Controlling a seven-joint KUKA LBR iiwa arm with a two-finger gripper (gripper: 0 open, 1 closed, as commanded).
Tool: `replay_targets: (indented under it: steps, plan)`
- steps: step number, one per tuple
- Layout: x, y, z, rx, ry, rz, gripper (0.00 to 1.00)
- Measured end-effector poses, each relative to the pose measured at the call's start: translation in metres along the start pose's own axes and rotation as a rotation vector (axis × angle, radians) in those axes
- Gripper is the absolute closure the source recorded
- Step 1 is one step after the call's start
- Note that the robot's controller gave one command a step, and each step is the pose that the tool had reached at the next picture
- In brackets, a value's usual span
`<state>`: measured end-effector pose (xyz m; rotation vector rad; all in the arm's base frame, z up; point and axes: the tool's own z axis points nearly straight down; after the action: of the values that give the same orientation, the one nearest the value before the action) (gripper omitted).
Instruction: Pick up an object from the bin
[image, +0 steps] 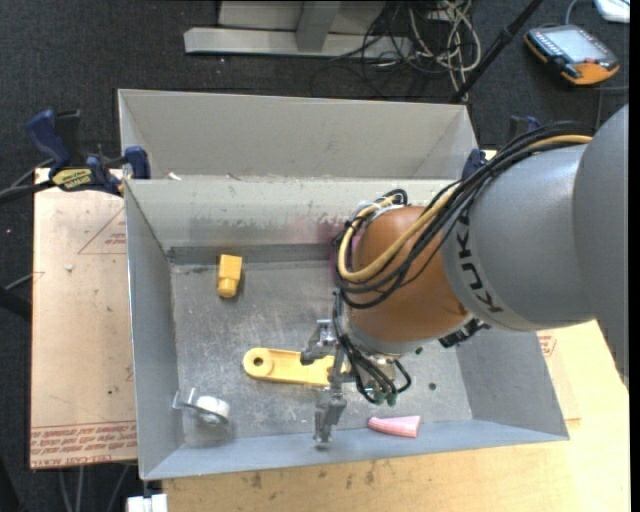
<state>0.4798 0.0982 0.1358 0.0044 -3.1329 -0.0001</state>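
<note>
My gripper (325, 384) hangs low over the front middle of the bin, below the arm's orange cover. Its fingers stand open, one finger (320, 343) behind and one (327, 418) in front of the right end of a flat yellow piece (280, 367). That piece has a rounded left end with a hole and lies on the bin floor. A pink wedge (396, 427) rests just right of the front finger, near the bin's front wall.
A small yellow block (230, 275) sits at the back left of the floor. A shiny silver and clear thing (204, 409) lies in the front left corner. The arm and its cables cover the right half of the bin.
</note>
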Motion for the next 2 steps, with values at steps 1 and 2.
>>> replay_targets:
  steps: [1,2]
  plan:
    - [-0.002,0.000,-0.004,-0.001,-0.008,0.003,0.00]
    - [-0.093,-0.058,0.060,-0.001,-0.018,-0.102,1.00]
